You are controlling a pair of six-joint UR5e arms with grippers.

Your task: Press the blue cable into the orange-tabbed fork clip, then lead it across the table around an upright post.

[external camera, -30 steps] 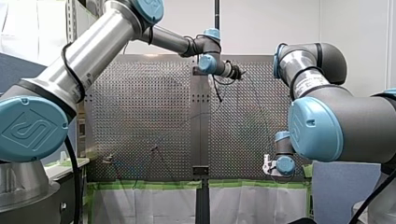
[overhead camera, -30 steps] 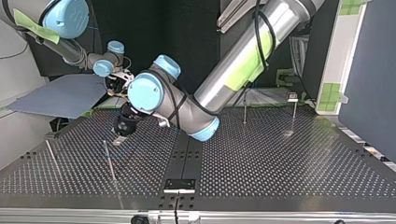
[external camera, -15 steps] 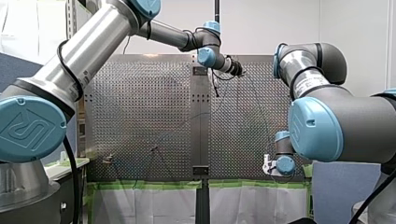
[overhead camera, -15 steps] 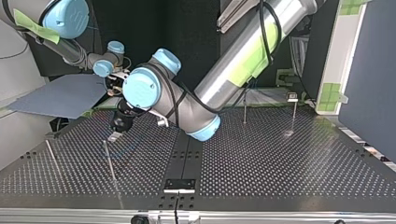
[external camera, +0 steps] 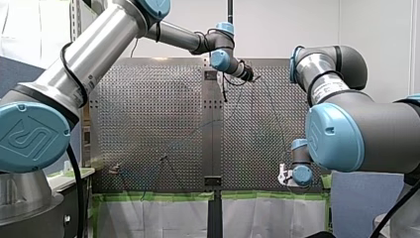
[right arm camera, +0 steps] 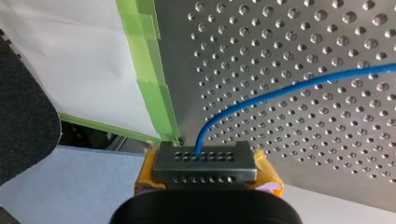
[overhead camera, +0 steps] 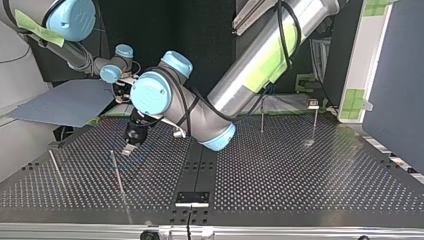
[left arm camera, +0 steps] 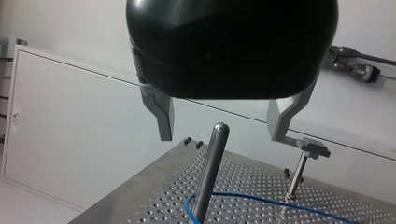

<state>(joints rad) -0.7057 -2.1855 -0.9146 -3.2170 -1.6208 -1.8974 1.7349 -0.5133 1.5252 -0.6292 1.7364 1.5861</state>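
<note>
Since half a second ago, my left hand (overhead camera: 129,148) has slid a little way toward the top view's right, and the joints above it have turned a bit. My right arm has stayed where it was.

In the left wrist view, the left hand is released. Its two metal fingers (left arm camera: 164,119) stand wide apart, with the round top of a metal post (left arm camera: 209,179) between them but not touching. The blue cable (right arm camera: 200,140) bends around the foot of that post and runs off across the counter (overhead camera: 300,170) past a short stand with a flat top (left arm camera: 302,161).

My right hand (right arm camera: 205,164) is clenched on the cable near the counter's edge, with yellow pads showing at its sides.

The counter is shiny metal, full of little holes. Green tape (right arm camera: 149,84) lines its edge, and a white sheet (external camera: 148,218) hangs below it. A white wall (external camera: 287,25) is behind.
</note>
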